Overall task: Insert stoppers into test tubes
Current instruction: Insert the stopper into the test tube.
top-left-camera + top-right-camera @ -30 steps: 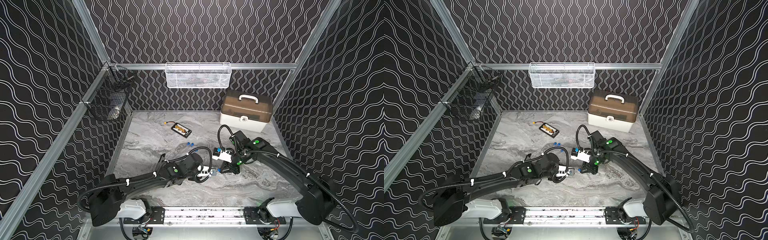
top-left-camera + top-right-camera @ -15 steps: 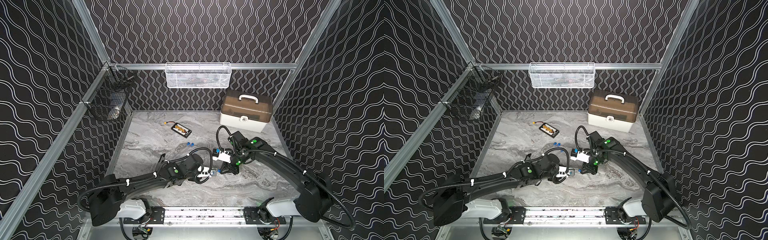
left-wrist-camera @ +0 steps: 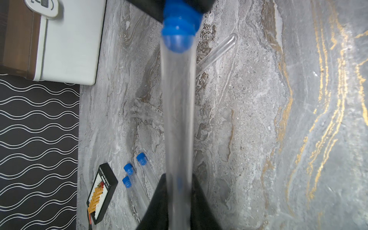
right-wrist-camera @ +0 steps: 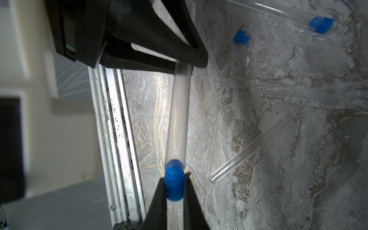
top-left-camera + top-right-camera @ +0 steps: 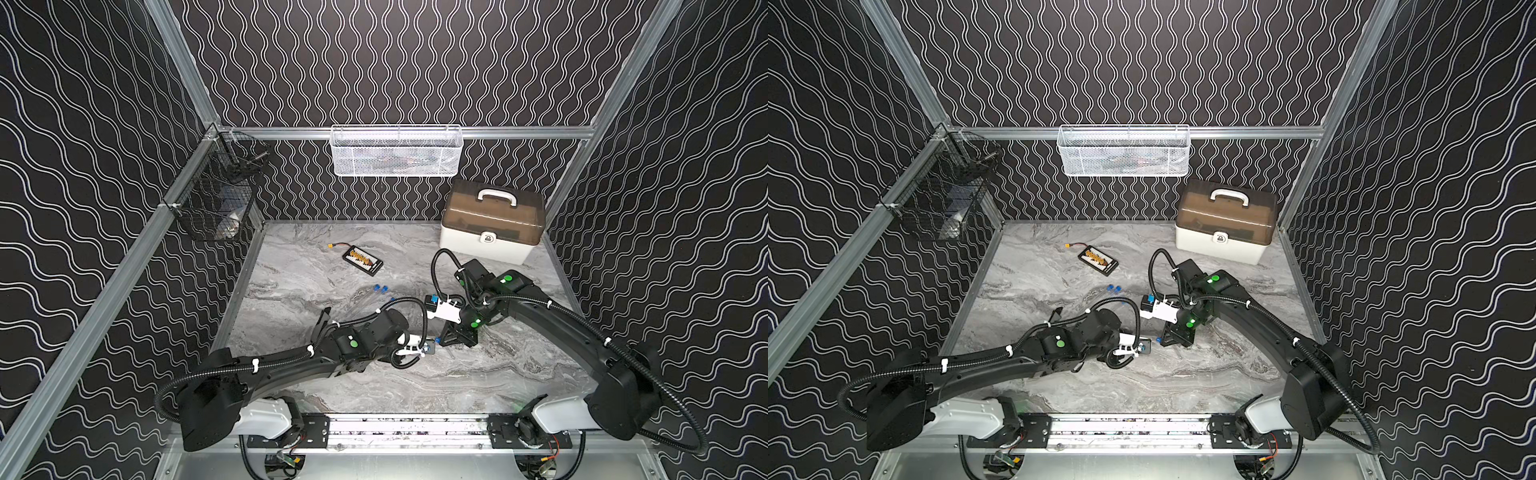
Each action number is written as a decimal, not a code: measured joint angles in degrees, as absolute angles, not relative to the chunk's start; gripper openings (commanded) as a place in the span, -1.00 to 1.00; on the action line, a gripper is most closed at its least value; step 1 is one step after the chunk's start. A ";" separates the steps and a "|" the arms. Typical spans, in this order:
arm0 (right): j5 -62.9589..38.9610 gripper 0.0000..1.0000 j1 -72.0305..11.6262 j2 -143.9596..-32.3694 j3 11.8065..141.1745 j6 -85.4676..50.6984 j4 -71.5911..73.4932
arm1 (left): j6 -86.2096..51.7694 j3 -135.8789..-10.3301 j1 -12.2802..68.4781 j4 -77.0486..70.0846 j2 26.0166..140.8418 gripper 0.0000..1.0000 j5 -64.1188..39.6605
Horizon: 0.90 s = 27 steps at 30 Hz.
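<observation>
Your left gripper (image 3: 177, 180) clamps a thin clear test tube (image 3: 177, 109). Just below frame centre in both top views, your right gripper (image 4: 175, 176) pinches a small blue plastic stopper (image 4: 174, 189) at its mouth.

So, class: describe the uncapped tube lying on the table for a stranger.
Find the grey marble table, then the held tube above its middle. Lying flat nearby is a bare tube: unplugged, unlike the three blue-capped tubes near the battery board.

Both top views look down from high front over the whole marble table (image 5: 415, 386); wrist cameras sit close, facing each other along one clear tube (image 3: 177, 119).
</observation>
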<state>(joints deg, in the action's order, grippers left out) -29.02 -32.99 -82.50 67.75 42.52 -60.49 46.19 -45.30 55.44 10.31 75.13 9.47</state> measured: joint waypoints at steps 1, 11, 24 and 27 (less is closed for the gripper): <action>-29.04 -0.88 -32.99 -82.94 68.18 42.57 -61.06 | 46.83 -45.45 55.75 10.55 74.96 -0.94 10.13; -29.89 -1.00 -33.10 -85.54 71.18 41.12 -65.76 | 53.84 -47.11 59.61 12.14 74.19 -1.00 16.84; -31.97 -1.00 -33.28 -86.04 73.41 36.56 -67.31 | 55.79 -48.80 60.58 14.31 73.47 -1.00 19.18; -32.69 -1.00 -33.47 -84.31 72.69 35.00 -66.06 | 55.57 -49.36 60.58 15.59 72.62 -1.00 18.70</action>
<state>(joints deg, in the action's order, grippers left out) -32.69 -33.47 -84.31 72.69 35.00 -66.06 55.57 -49.36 60.58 15.59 72.62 18.70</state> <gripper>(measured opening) 0.107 0.179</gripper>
